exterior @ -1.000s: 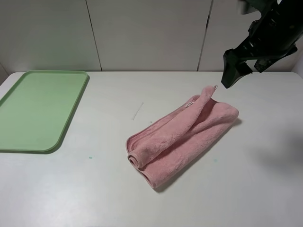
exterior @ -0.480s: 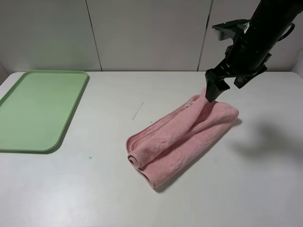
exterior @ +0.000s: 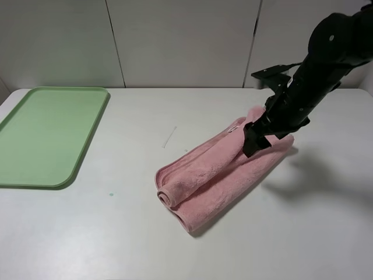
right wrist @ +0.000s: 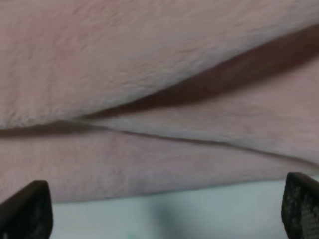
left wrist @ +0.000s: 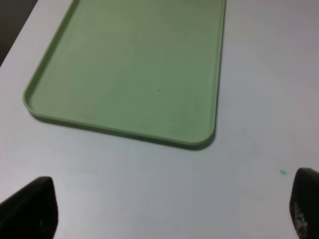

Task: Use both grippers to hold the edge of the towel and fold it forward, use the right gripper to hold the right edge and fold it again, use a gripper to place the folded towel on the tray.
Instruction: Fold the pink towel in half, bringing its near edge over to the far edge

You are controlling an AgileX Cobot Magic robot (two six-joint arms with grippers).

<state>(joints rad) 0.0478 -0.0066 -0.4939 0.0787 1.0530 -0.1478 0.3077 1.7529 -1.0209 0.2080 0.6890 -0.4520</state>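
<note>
Lying well apart: one towel, one tray.

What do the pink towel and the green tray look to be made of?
The towel: soft fleecy fabric, perhaps microfibre or terry, matte; the fuzzy nap shows close up. The tray: probably moulded plastic, smooth satin surface, with rounded corners and a low raised rim.

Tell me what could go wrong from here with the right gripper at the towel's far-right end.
1. The towel lies in loose, gaping layers. The open right gripper could pinch only the upper layer, so the fold may open on lifting.
2. The tray sits far off to the left in the high view. Held by one end, the towel might sag, unroll or drag on the table on the way.
</note>
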